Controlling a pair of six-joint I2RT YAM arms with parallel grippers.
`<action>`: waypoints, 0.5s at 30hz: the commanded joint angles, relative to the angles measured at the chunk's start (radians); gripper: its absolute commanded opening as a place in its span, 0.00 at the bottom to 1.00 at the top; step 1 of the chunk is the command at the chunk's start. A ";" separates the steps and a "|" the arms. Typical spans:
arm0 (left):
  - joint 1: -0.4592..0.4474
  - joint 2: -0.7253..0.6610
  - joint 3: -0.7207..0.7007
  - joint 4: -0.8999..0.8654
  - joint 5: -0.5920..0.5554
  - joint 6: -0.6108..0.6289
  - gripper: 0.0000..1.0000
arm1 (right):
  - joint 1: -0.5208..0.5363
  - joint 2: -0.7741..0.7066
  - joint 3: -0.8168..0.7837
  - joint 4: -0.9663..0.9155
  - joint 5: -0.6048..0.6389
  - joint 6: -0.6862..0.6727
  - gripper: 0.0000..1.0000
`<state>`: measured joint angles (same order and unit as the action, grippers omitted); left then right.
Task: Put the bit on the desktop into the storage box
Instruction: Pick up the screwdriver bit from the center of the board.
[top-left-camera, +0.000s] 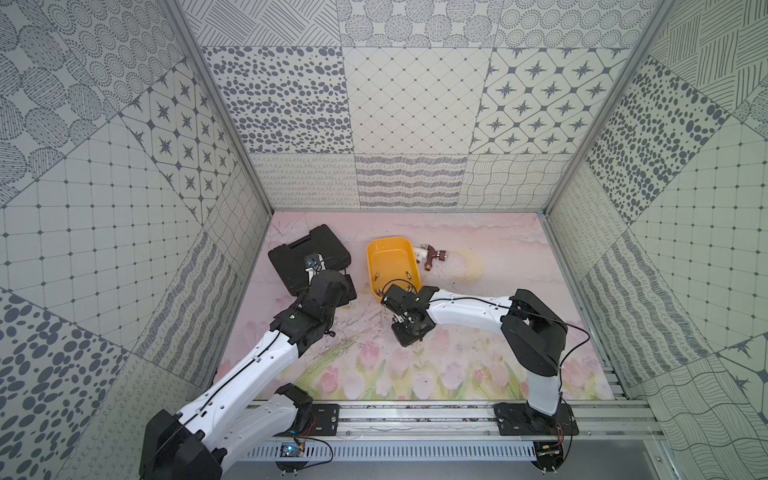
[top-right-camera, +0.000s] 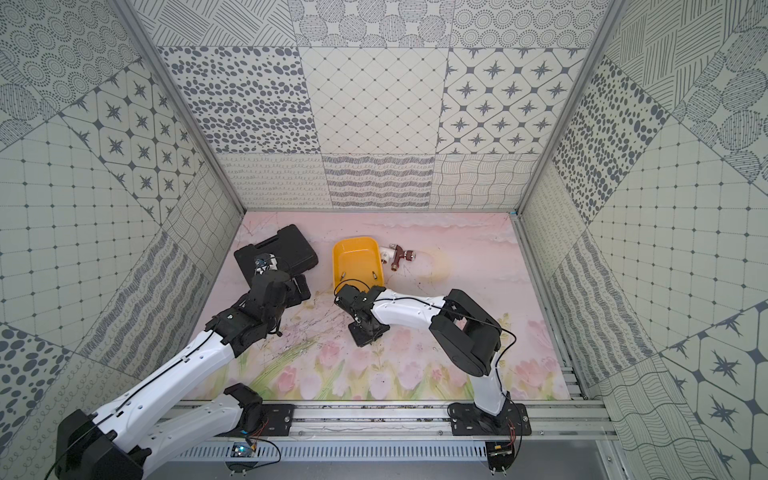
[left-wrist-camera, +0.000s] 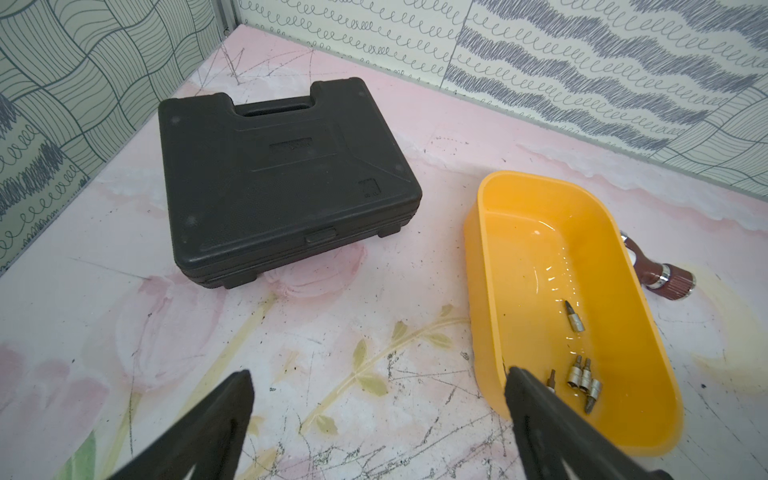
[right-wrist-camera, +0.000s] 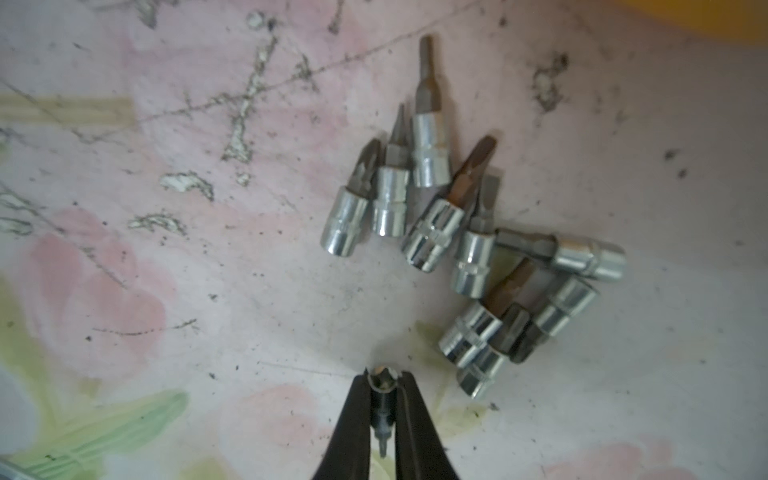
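Bit (right-wrist-camera: 381, 409) clamped in right jaws, close to tabletop (top-left-camera: 478, 361), not yet in storage box (top-left-camera: 388, 243).
L to R: black tool case (left-wrist-camera: 282, 174) shut; left jaws spread wide, empty, by case's near edge; box holds several bits (left-wrist-camera: 582, 378); right jaws just off box's near end, beside loose bits (right-wrist-camera: 478, 232) on tabletop; tap fitting (top-left-camera: 432, 252) right of box.

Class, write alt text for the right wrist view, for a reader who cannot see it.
The right gripper is shut on one small bit. Nearby, a loose pile of silver bits lies on the scratched pink desktop; the yellow storage box edges one corner.
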<state>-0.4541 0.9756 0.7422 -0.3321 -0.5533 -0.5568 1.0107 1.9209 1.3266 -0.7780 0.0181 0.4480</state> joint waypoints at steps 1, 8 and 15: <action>0.005 -0.012 -0.007 -0.001 -0.028 -0.021 0.99 | 0.001 -0.080 0.048 0.008 -0.002 -0.014 0.08; 0.005 -0.015 -0.009 -0.010 -0.011 -0.026 1.00 | -0.034 -0.132 0.109 0.008 -0.002 -0.044 0.08; 0.005 -0.010 -0.014 -0.009 0.010 -0.036 0.99 | -0.092 -0.130 0.209 0.009 0.007 -0.096 0.07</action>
<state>-0.4541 0.9668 0.7322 -0.3328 -0.5522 -0.5755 0.9386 1.8114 1.4876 -0.7822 0.0120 0.3916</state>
